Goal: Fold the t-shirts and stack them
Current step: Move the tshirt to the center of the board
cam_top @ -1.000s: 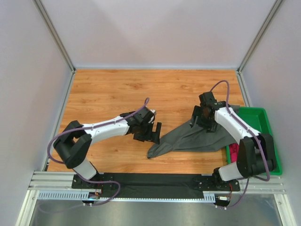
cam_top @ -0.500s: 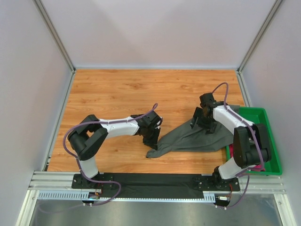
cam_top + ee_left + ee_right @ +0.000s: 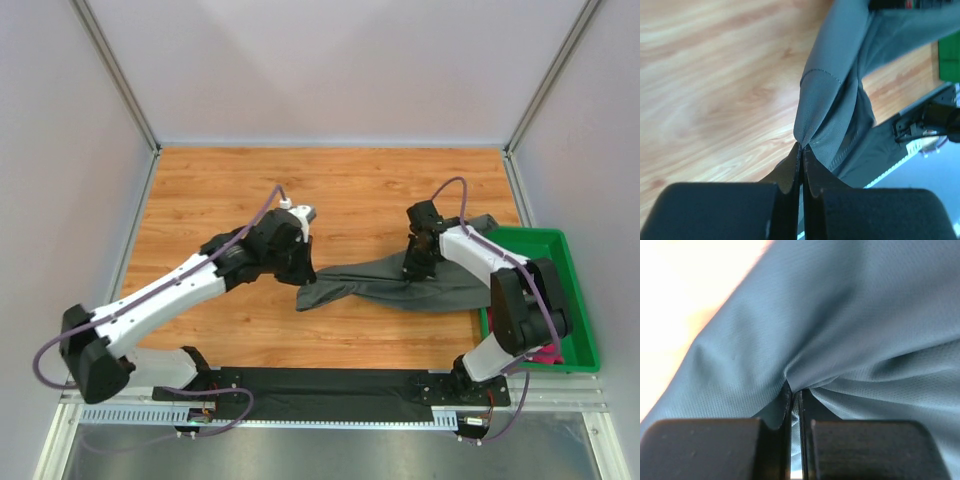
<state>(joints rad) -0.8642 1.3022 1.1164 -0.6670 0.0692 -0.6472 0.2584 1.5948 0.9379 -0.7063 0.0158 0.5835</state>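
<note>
Left gripper (image 3: 801, 147) is pinched shut on a thin pucker at the left end of the grey t-shirt (image 3: 450, 290), which lies bunched in a long strip across the centre right of the top view. Right gripper (image 3: 792, 390) is likewise clamped on a fold nearer the green tray (image 3: 575, 285). Both bites look shallow to me, so either could slip when I pull the cloth taut, and the shirt's right end, against the tray's rim, may snag there.

Magenta-pink cloth shirt (image 3: 547, 353) only a sliver behind the right arm (image 3: 522, 310), green plastic tray (image 3: 949, 62) cut by the left wrist view's edge, charcoal grey cloth t-shirt (image 3: 865, 315) overfilling the right wrist view.
</note>
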